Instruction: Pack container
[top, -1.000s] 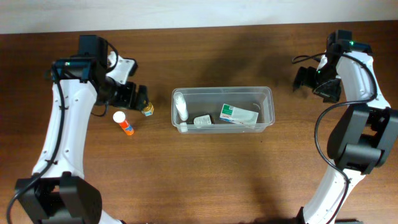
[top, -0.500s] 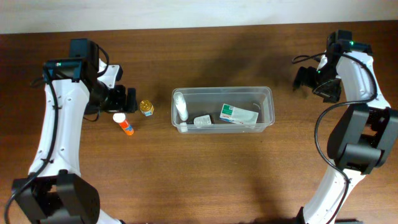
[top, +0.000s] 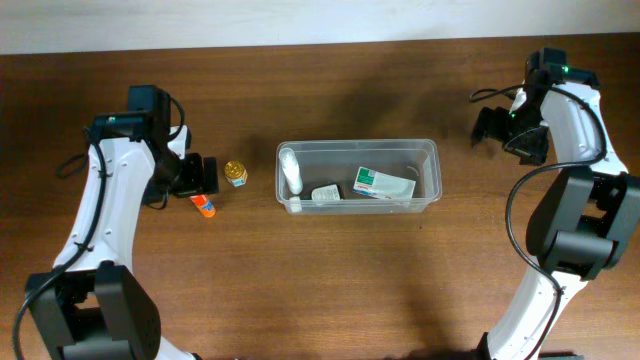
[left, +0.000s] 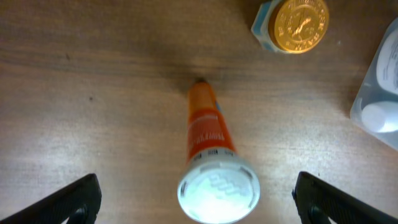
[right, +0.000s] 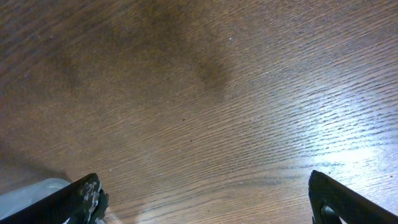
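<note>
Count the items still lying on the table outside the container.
2. An orange tube with a white cap stands left of the container; a gold-lidded jar stands between them. Others may be hidden from view.

Wood table (top: 330, 280): clear container (top: 357, 146) ctr; orange tube (top: 204, 206), gold-lid jar (top: 236, 173) left.

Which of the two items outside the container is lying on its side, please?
Neither; the orange white-capped tube and the gold-lidded jar beside it both stand upright.
</note>
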